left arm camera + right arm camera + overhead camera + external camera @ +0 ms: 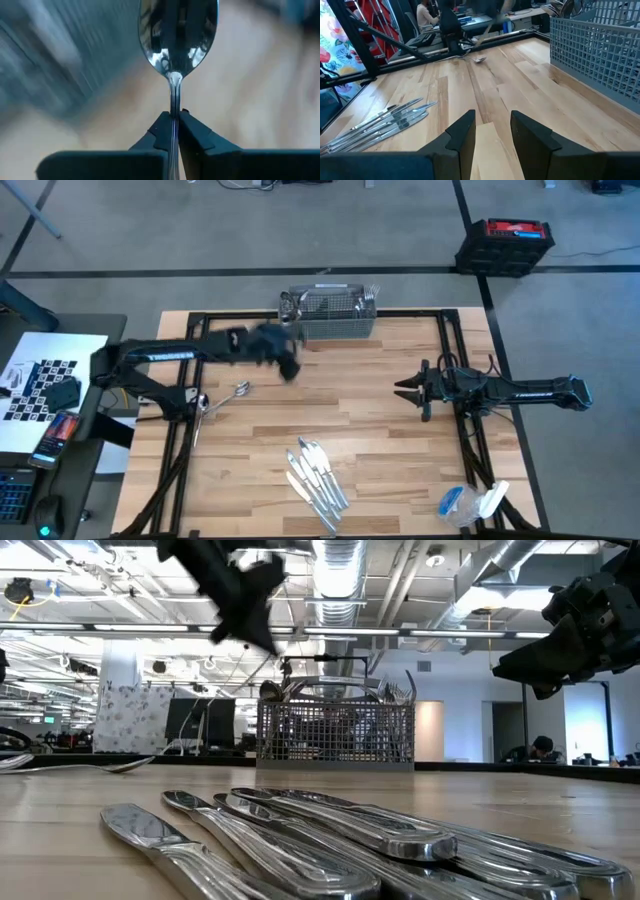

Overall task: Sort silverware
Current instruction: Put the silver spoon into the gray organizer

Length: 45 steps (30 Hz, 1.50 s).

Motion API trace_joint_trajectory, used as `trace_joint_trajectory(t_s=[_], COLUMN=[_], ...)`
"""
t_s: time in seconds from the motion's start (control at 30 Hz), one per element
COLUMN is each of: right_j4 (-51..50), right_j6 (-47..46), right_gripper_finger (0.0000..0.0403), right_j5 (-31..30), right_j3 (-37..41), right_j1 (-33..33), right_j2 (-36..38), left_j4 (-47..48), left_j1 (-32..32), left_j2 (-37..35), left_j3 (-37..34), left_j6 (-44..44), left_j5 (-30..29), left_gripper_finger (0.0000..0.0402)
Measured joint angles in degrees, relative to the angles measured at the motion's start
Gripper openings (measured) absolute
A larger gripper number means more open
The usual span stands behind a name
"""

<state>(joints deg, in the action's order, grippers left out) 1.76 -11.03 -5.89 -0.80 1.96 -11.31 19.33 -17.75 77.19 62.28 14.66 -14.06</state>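
Note:
My left gripper (288,365) (173,117) hangs above the table just near-left of the grey wire-mesh basket (330,317), shut on a shiny spoon (177,35). In the low view it shows as a dark blur (245,600) high over the tabletop. Two more spoons (240,388) (203,402) lie flat on the left part of the table. Several table knives (315,475) (330,830) lie side by side near the near edge. More silverware stands in the basket (335,730). My right gripper (410,390) (492,125) waits open over the table's right part, touching nothing. My left gripper pinches the spoon between its two fingertips (192,130) at the handle's neck (173,97), just behind the bowl. The handle runs back along the fingers and the bowl sticks out beyond them. The spoon is lifted clear of the table.
Black frame rails (445,340) run along the table's sides and far edge. A crumpled plastic bag (470,502) lies at the near right corner. A side table with a checkerboard sheet (40,375) stands left of the table. Bare wood lies between the knives and the basket.

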Motion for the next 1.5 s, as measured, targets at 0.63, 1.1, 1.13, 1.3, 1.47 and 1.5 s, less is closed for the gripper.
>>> trace_joint_trajectory(t_s=[0.63,1.1,1.13,1.3,1.47,1.5], right_j4=[0.0,0.0,0.0,0.0,0.0,0.0], right_j6=[0.0,0.0,0.0,0.0,0.0,0.0], right_gripper_finger=[0.0112,0.0112,0.0112,0.0112,0.0112,0.0112], right_j5=[0.0,0.0,0.0,0.0,0.0,0.0], right_j3=[0.0,0.0,0.0,0.0,0.0,0.0], right_j1=[0.0,0.0,0.0,0.0,0.0,0.0], right_j2=[0.0,0.0,0.0,0.0,0.0,0.0], left_j4=[-29.0,1.7,6.7,32.6,46.8,47.6], left_j1=[-21.6,-20.4,-19.6,-13.1,-5.2,-3.9], left_j2=[12.9,1.6,-0.7,-7.9,-9.6,-9.7], left_j3=[0.3,0.3,0.3,0.2,-6.6,-8.6], left_j6=[-18.9,-13.6,-11.4,-1.9,7.2,8.1], left_j5=[5.0,2.2,2.2,4.5,4.9,5.3], left_gripper_finger=[0.0002,0.0175,0.0180,0.0184,0.0176,0.0174])
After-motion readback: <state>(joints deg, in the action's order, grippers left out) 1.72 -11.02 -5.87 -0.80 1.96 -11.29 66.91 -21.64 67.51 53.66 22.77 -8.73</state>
